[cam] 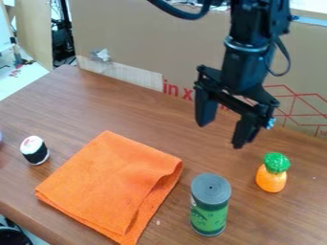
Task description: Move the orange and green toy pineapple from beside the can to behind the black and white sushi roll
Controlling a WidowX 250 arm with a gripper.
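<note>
Camera view: my gripper (222,133) hangs over the bench (115,105) toward its far edge, fingers spread wide and angled down, with a broad gap between them and nothing held. One finger sits farther left, the other farther right and nearer the pineapple (272,179).

That pineapple is on the right part of the bench, near and below my right-hand finger in view, and apart from it. Its long axis runs almost up and down the view, tipped slightly right at the top — green crown on top, orange body below. It stands upright.

To its left and closer to the near side, a can (209,210) stands upright, grey lid up, green label around its side. Left of that lies a folded orange cloth (105,184) — and beyond it, toward the bench's left side, a small white-and-black toy sushi roll. Cardboard (147,38) rises behind the far edge.
</note>
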